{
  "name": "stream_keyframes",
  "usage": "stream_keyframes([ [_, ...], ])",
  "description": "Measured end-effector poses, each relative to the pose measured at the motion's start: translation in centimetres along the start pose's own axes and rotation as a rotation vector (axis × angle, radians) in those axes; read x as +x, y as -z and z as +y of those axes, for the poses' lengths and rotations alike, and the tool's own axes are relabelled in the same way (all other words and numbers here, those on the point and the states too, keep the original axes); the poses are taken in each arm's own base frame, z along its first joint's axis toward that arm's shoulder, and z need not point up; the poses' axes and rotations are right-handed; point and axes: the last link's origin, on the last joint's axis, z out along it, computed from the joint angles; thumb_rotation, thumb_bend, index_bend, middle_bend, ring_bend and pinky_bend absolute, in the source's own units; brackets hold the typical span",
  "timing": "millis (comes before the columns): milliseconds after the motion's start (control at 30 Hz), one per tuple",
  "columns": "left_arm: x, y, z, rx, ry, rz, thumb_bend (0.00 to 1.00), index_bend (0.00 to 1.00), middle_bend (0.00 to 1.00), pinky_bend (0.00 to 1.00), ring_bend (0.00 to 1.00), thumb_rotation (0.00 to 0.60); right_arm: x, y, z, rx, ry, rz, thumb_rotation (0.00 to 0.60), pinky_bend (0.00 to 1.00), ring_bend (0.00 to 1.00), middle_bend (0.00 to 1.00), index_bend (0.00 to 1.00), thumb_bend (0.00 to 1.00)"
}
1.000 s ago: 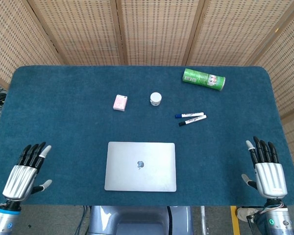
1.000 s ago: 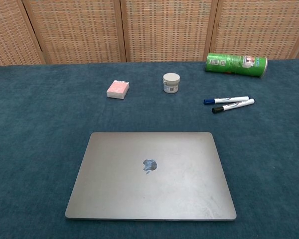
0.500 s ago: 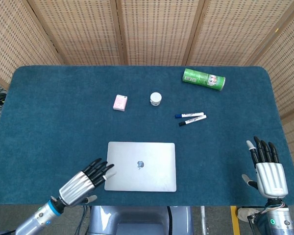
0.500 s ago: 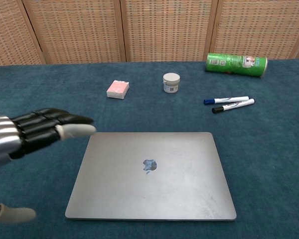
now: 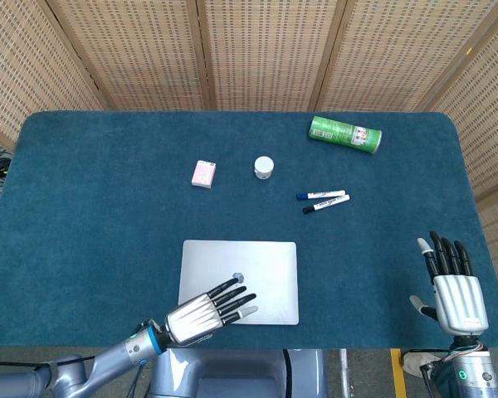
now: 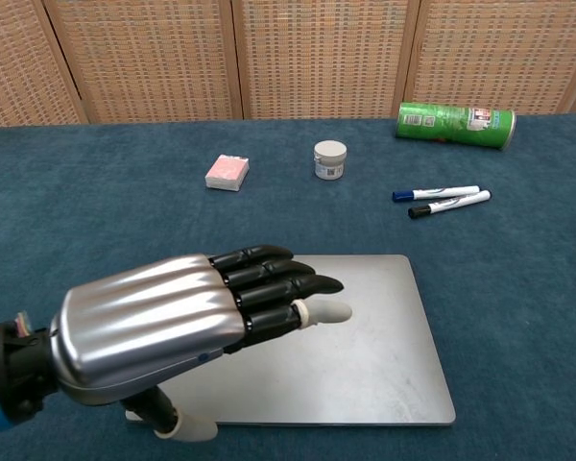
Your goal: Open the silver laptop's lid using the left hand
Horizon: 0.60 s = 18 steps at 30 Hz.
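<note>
The silver laptop (image 5: 257,264) (image 6: 384,346) lies shut and flat near the table's front edge. My left hand (image 5: 209,308) (image 6: 173,331) hovers over the front left part of its lid, fingers stretched out and apart, holding nothing; whether it touches the lid I cannot tell. It hides the logo in the chest view. My right hand (image 5: 455,290) stays at the front right corner of the table, fingers spread, empty, and shows only in the head view.
Behind the laptop lie a pink box (image 5: 203,173) (image 6: 227,172), a small white jar (image 5: 264,167) (image 6: 330,158), two markers (image 5: 324,200) (image 6: 444,199) and a green can (image 5: 344,133) (image 6: 455,125) on its side. Blue cloth (image 5: 91,191) covers the table.
My left hand has swept from the table's front left corner rightward and now reaches over the laptop lid. The right hand and the laptop have not moved.
</note>
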Motion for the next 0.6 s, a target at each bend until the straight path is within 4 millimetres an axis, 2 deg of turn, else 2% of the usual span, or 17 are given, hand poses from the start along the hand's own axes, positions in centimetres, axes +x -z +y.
stream_keyframes([
  [600, -2.9, -4.7, 0.8, -0.018, 0.020, -0.009, 0.05, 0.00, 0.00, 0.00, 0.00, 0.600, 0.0, -0.3, 0.5, -0.014, -0.018, -0.012, 0.600, 0.00, 0.00, 0.00, 0.00, 0.00],
])
